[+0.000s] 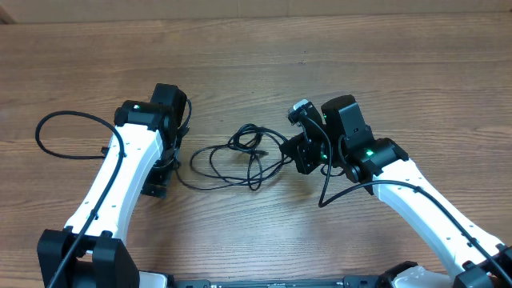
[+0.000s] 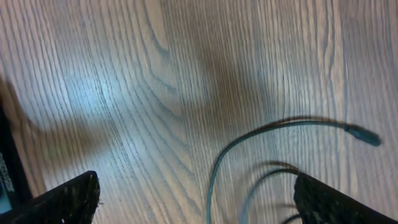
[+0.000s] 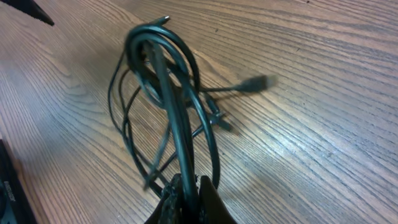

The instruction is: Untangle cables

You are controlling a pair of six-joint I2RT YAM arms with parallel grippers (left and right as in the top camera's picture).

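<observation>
Right wrist, right fingers (image 3: 214,210) clamp cables (image 3: 176,124)

cables (image 3: 174,124): black | table (image 1: 336,48): brown wood grain | arms (image 1: 120,172): white

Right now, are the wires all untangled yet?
Not yet. Done: nothing much; the cables sit in one knotted bunch of loops on the table. In hand: the right gripper is pinching a few strands at the bunch's edge, and the left gripper is open, holding nothing, with a loose plug end lying near it. Left: pulling every cord apart.
</observation>
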